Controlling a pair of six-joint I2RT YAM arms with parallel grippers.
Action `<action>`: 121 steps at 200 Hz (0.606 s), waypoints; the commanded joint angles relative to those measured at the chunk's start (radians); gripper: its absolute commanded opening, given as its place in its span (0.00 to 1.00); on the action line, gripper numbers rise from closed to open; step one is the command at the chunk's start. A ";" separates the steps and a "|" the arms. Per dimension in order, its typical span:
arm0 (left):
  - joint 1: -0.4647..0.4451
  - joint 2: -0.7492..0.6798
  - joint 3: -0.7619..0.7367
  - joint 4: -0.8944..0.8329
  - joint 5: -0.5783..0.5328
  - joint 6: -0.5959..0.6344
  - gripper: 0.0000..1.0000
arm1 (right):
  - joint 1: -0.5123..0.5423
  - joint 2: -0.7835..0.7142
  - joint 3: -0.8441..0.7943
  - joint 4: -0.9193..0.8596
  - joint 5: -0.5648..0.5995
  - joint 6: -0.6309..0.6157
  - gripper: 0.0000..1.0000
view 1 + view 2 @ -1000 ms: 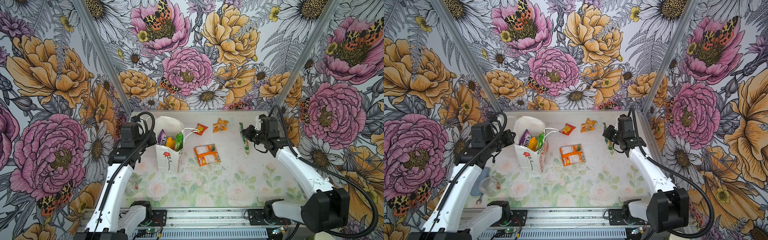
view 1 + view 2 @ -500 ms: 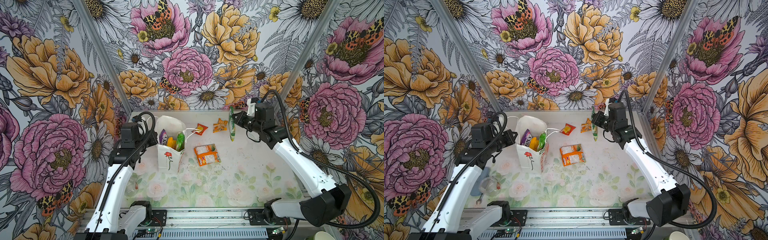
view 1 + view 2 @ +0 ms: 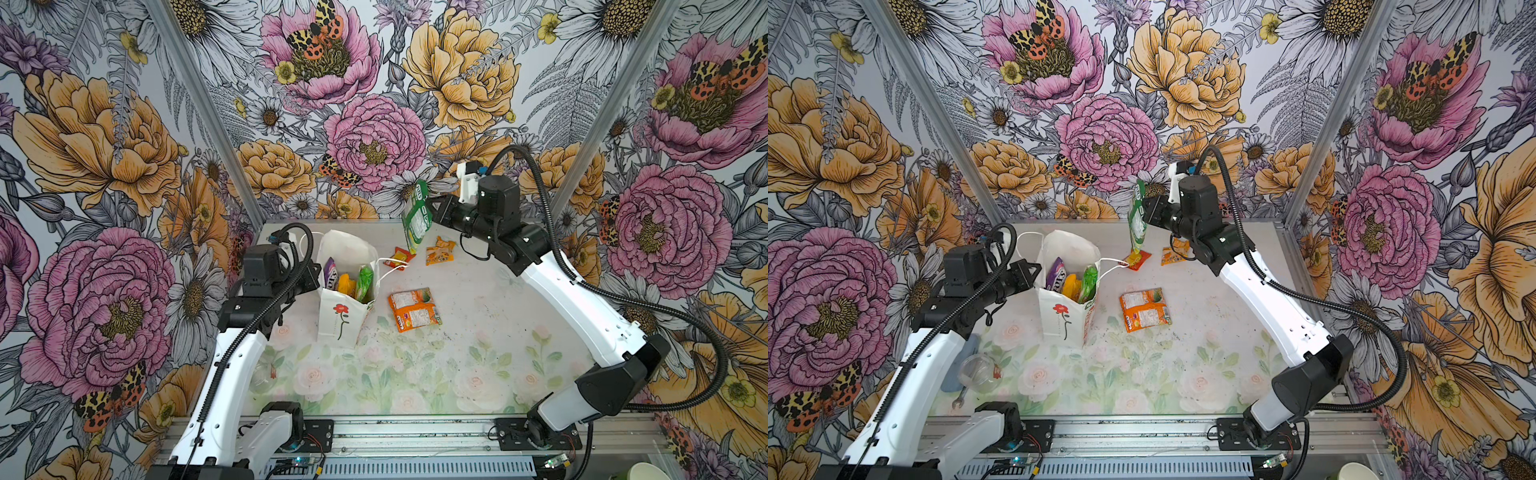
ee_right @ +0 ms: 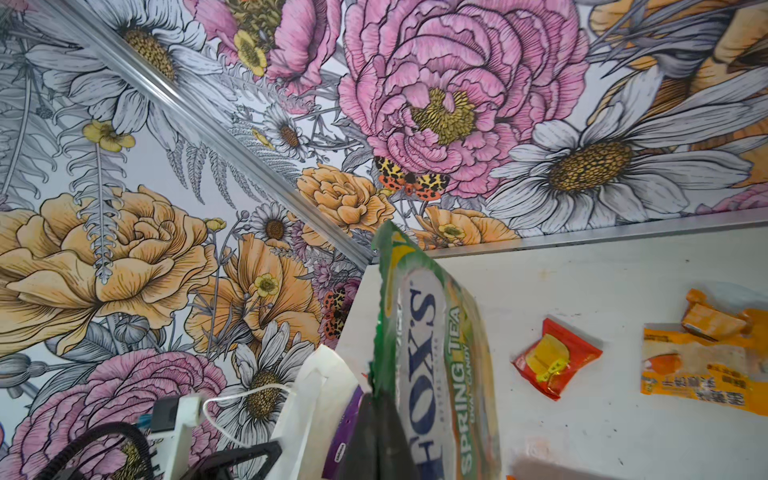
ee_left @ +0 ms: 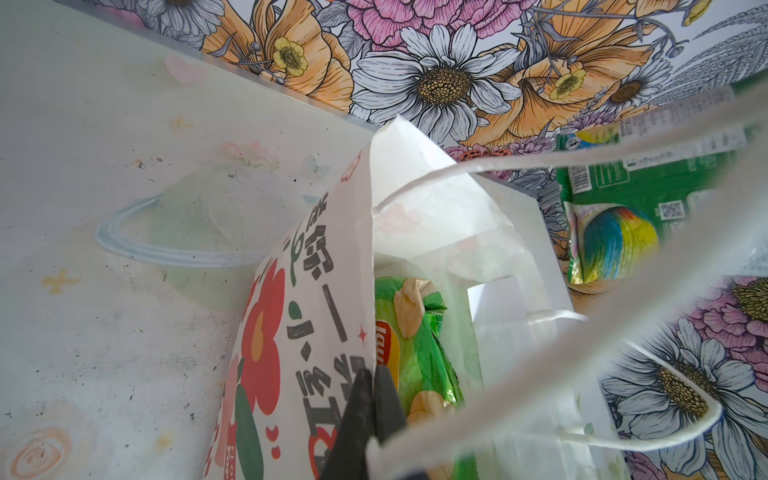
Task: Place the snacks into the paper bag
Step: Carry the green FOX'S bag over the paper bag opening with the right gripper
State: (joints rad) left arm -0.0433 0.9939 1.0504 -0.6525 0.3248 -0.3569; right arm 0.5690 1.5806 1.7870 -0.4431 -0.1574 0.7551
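My left jaws are pressed together on the left rim of the paper bag (image 3: 338, 320), which stands toward the worktop's back-left corner. It is thin paper that I judge would buckle or tip, so the rim is the place to hold. My right jaws pinch the green packet (image 3: 417, 212) by one edge, and it hangs above the back edge. It looks light, limp and slippery. The orange packet (image 3: 414, 309) lies flat mid-worktop.
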 commanded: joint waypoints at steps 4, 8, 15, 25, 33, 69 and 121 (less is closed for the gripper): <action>-0.007 -0.031 -0.004 0.080 0.080 0.004 0.06 | 0.062 0.043 0.116 0.040 0.009 -0.028 0.00; -0.007 -0.032 -0.004 0.083 0.087 0.004 0.06 | 0.071 0.052 0.130 0.040 0.008 -0.029 0.00; -0.009 -0.031 -0.004 0.086 0.097 0.003 0.06 | 0.086 0.065 0.153 0.041 0.009 -0.032 0.00; -0.008 -0.030 -0.005 0.089 0.102 0.003 0.05 | 0.106 0.085 0.181 0.041 0.006 -0.034 0.00; -0.009 -0.029 -0.006 0.090 0.100 0.000 0.05 | 0.120 0.097 0.196 0.041 0.006 -0.032 0.00; -0.007 -0.026 -0.008 0.091 0.098 -0.003 0.05 | 0.175 0.134 0.238 0.042 0.002 -0.020 0.00; 0.000 -0.024 -0.009 0.091 0.090 -0.005 0.05 | 0.267 0.180 0.296 0.042 -0.002 -0.015 0.00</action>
State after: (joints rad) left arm -0.0437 0.9901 1.0409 -0.6376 0.3832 -0.3599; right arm 0.7959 1.7489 2.0220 -0.4446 -0.1585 0.7414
